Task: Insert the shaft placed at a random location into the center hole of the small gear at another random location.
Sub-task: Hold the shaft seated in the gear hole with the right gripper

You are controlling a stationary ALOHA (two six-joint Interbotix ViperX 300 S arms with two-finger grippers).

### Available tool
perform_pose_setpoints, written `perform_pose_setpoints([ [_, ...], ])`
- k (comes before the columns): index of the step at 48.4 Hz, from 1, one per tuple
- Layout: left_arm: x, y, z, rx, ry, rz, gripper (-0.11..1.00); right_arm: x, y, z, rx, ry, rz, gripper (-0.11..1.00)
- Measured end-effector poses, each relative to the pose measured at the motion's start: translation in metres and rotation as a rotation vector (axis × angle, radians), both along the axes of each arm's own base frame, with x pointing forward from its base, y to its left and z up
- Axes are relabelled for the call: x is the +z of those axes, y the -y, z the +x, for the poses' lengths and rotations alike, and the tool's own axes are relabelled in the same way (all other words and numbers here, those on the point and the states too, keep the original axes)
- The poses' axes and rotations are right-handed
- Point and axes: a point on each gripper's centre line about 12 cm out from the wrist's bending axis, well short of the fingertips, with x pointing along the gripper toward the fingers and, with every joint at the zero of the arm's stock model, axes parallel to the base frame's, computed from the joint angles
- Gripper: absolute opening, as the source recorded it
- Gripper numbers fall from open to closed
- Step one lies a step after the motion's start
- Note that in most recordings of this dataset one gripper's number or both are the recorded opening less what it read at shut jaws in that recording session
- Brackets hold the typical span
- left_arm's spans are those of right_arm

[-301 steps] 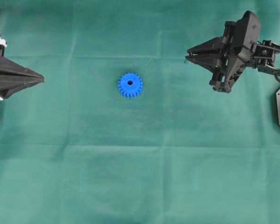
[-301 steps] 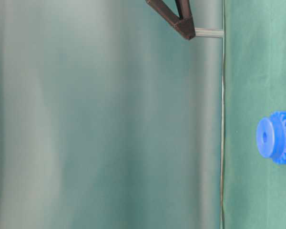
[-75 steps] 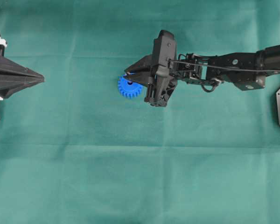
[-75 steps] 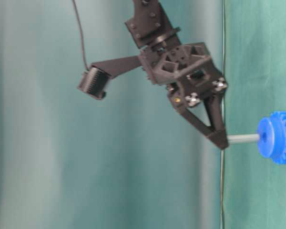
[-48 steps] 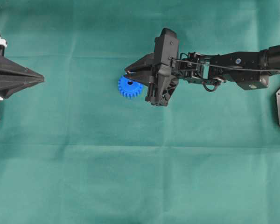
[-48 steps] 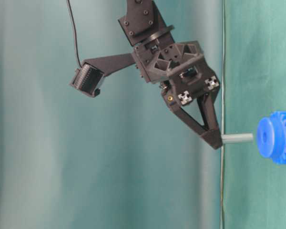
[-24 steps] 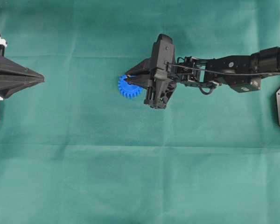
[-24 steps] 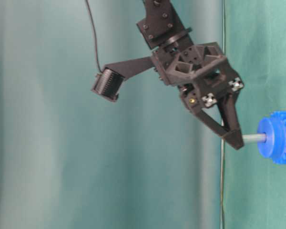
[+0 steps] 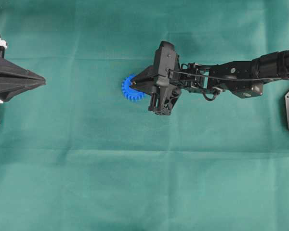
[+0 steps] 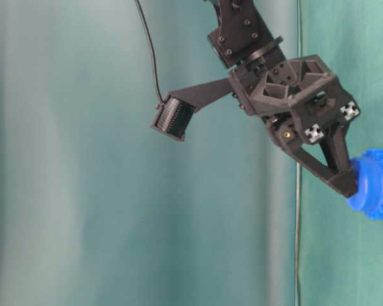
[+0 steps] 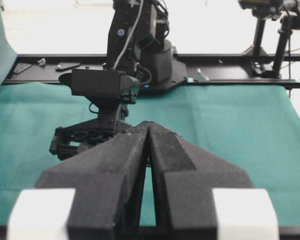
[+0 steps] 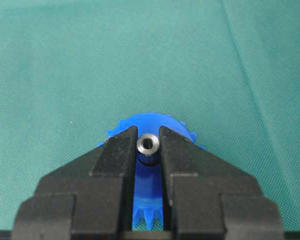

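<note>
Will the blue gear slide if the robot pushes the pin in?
It might: the small gear looks like light plastic lying loose on cloth. Its wide flat shape probably won't tip. The right end effector pressing straight down helps.

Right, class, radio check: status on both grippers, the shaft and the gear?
Right gripper shut on the shaft, tips at the small gear hub. Left gripper shut, parked away at the edge. Center hole hidden; nothing seen in the way.

Shiny metal shaft (image 12: 148, 145), matt blue plastic gear (image 12: 149, 121), woven green cloth (image 12: 65, 60)
</note>
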Motion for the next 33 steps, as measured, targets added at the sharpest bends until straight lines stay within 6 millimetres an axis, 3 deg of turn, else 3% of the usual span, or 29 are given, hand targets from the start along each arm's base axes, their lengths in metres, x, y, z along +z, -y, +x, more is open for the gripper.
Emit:
perform_pose_setpoints([
  [11, 0.0006, 0.0000, 0.0001, 0.000, 0.002, 0.000, 0.00, 0.0004, 0.0000, 0.0005, 0.000, 0.002, 0.000, 0.16],
  [14, 0.0006, 0.0000, 0.0001, 0.000, 0.002, 0.002, 0.00, 0.0004, -0.0006, 0.0005, 0.002, 0.002, 0.000, 0.29],
  [20, 0.0006, 0.0000, 0.0001, 0.000, 0.002, 0.002, 0.00, 0.0004, -0.0012, 0.0006, 0.003, 0.002, 0.000, 0.68],
  [24, 0.0006, 0.0000, 0.0001, 0.000, 0.002, 0.002, 0.00, 0.0004, -0.0012, 0.0006, 0.003, 0.002, 0.000, 0.88],
  [33, 0.0006, 0.0000, 0.0001, 0.000, 0.002, 0.000, 0.00, 0.0071, -0.0021, -0.0013, 0.005, 0.014, -0.001, 0.80],
])
